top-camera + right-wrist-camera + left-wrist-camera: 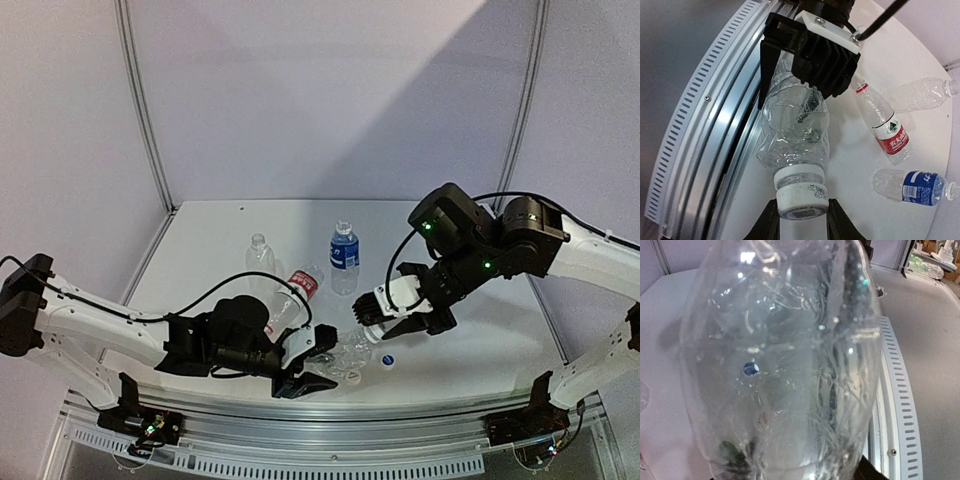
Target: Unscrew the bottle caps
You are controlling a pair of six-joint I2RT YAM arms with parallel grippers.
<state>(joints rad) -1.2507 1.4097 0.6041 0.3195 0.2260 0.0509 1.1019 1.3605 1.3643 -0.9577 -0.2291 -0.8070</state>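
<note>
Gripping the crumpled unlabelled bottle (792,130) by its body with the left gripper (324,362), jaws half-closed around it. Pinching its white cap (801,197) tight in the right gripper (801,216). Holding it all at six o'clock on the table (480,340), neck toward one o'clock. Spotting a loose blue cap (386,361) at five o'clock.

L wrist view: crushed bottle (780,365) fills the view, cut off at 12 & 6 o'clock, hiding fingers of left tool (318,362). R wrist view: right tool (801,222) cut off at 6; print on white cap (801,202) too blurred to read.
</note>
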